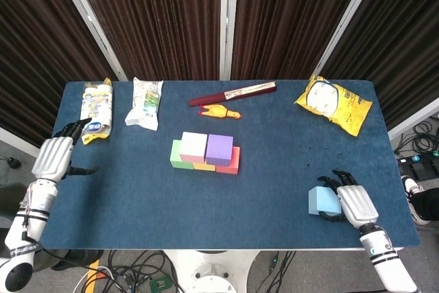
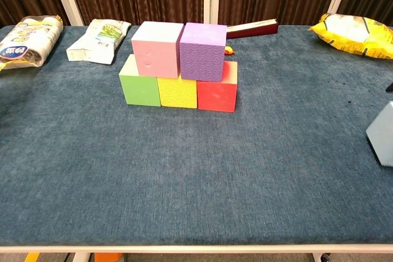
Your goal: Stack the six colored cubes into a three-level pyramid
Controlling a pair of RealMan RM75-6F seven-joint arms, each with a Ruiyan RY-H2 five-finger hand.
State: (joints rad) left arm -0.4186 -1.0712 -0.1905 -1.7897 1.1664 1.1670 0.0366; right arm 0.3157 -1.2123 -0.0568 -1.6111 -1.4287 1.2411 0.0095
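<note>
five cubes sit stacked near the middle of the blue table (image 1: 274, 190): the green cube (image 2: 139, 84), yellow cube (image 2: 178, 92) and red cube (image 2: 217, 94) form the bottom row, touching side by side, with the pink cube (image 2: 157, 50) and purple cube (image 2: 203, 51) resting on top of them, pressed together. from the head view the yellow cube is almost fully hidden under the upper pair; only a thin strip of it shows.

the sixth, the light blue cube (image 1: 323, 201), stands well apart from the stack near the table's front right corner. the right hand (image 1: 348, 201) is right against its right side, dark fingers (image 1: 332, 183) curved round the top and side of it, the thumb low by its front corner. the hand's back covers the contact, so i cannot tell whether the fingers actually clamp the cube or only touch it. in the chest view the cube is cut off by the right edge and the hand shows as no more than a dark tip at the frame's border.

the left hand (image 1: 56, 156) hovers at the table's left edge, holding nothing, fingers loosely apart with the thumb stuck out sideways. the chest view does not show it.

along the back lie a roll packet (image 1: 97, 108), a white snack packet (image 1: 145, 102), a folded fan (image 1: 232, 92), a small rubber chicken (image 1: 219, 111) mostly hidden behind the stack in the chest view, and a yellow chip bag (image 1: 333, 103).
</note>
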